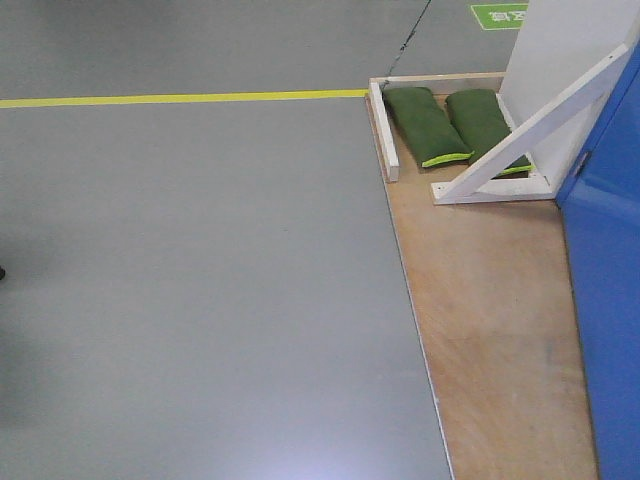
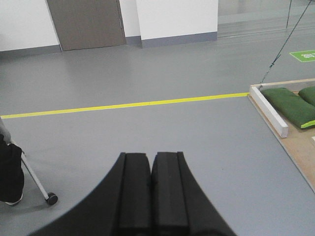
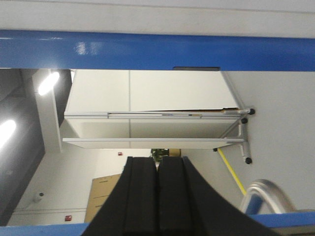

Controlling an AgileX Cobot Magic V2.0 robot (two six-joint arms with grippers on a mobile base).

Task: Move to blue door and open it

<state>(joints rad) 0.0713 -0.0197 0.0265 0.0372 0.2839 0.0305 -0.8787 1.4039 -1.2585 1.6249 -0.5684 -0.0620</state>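
A grey floor [image 1: 200, 300] fills most of the front view, and a yellow line [image 1: 180, 99] crosses it near the top of the frame. On the right, a low plywood bench [image 1: 490, 330] lies flat on the floor. At its far end, in the upper right, two green sandbags [image 1: 425, 125] lie side by side. They sit next to a diagonal white brace [image 1: 530, 130] that props up a white wall panel [image 1: 560, 50]. In the left wrist view, a grey door [image 2: 86, 22] and white walls close off the room at the top of the frame. A small caster [image 2: 50, 198] sits on the floor at the left edge.

The blue door [image 1: 610, 300] runs down the right edge of the front view as a glossy, bright-blue flat panel. It stands on the bench just beside the foot of the brace. No handle shows in this view.

The left end effector [image 2: 151, 167] is at the bottom centre of its own view. Its black fingers are pressed together, hold nothing and hang above bare floor. The right end effector [image 3: 158, 160] is also pressed together and empty. A glossy blue band [image 3: 147, 49] crosses the top of its view, and a curved silver metal piece [image 3: 266, 194] sits at the lower right, apart from the fingers.
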